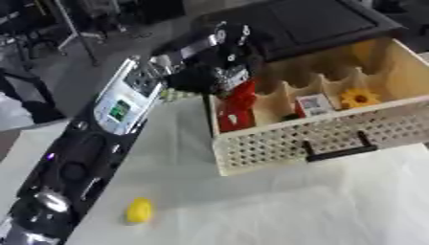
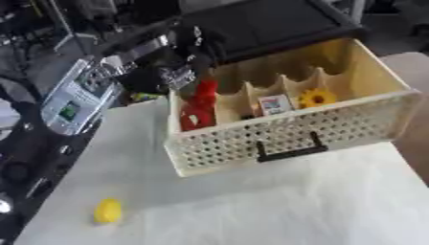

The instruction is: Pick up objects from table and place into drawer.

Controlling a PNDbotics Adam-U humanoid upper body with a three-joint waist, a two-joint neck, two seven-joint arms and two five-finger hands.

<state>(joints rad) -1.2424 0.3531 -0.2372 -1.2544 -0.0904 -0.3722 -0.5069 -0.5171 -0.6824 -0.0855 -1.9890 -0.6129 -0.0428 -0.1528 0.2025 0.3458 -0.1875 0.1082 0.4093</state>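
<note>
A pale wooden drawer with a perforated front and a black handle stands open at the back of the table. My left arm reaches up from the lower left. Its hand hangs over the drawer's left compartment, fingers curled on the top of a red pack that stands down inside it. The middle compartments hold a small box with a white label and a yellow flower-shaped thing. A small yellow rounded object lies on the white table cover at the lower left. My right hand shows in no view.
My left forearm, with a white panel and green display, runs along the table's left edge. A black cabinet top sits behind the drawer. Stand legs and floor lie beyond the table at the upper left.
</note>
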